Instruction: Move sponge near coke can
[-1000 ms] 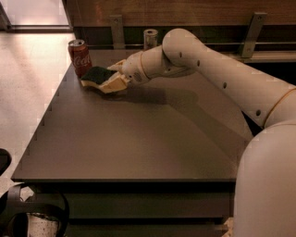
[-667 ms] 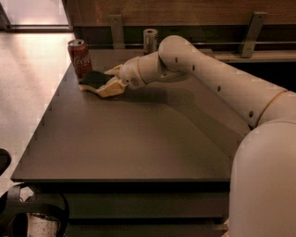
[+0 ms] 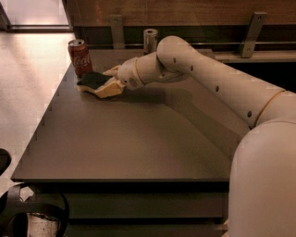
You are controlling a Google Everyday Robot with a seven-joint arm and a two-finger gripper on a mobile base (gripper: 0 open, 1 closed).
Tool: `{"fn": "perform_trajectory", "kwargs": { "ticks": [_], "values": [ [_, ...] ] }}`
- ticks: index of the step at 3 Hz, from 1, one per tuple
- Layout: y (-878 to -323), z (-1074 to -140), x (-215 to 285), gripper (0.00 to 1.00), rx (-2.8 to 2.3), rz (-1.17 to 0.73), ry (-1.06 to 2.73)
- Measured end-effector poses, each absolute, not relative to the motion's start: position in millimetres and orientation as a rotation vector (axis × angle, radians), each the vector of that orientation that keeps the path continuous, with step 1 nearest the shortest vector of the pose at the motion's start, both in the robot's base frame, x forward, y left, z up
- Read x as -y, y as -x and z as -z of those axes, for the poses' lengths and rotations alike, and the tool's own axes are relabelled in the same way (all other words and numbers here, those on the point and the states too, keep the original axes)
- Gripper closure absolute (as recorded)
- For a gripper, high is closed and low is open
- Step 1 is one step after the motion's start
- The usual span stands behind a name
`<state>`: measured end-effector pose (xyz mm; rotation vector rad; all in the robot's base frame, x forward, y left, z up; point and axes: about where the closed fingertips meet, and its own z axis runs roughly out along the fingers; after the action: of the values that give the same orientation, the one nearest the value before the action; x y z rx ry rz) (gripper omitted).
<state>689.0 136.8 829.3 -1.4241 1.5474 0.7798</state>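
The dark grey-brown tabletop point(image 3: 138, 139) stood against a wood-panelled wall point(image 3: 185, 11), with pale, glossy floor point(image 3: 27, 69) beyond its edge. The coke can point(image 3: 79, 56), red with white Coca-Cola script, stood at a far corner. Just beside the can, on the nearer side, lay the sponge point(image 3: 91, 80), green top up, being released by the end effector point(image 3: 103, 82). Farther from the can, by the wall, stood a silver can point(image 3: 150, 40).
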Motion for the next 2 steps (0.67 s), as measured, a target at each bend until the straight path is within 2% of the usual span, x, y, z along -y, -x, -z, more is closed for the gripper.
{"fn": "perform_trajectory", "kwargs": {
  "ticks": [2],
  "values": [
    [-687.2,-827.5,-142.0,0.07,-1.545,-0.788,1.43]
  ]
}}
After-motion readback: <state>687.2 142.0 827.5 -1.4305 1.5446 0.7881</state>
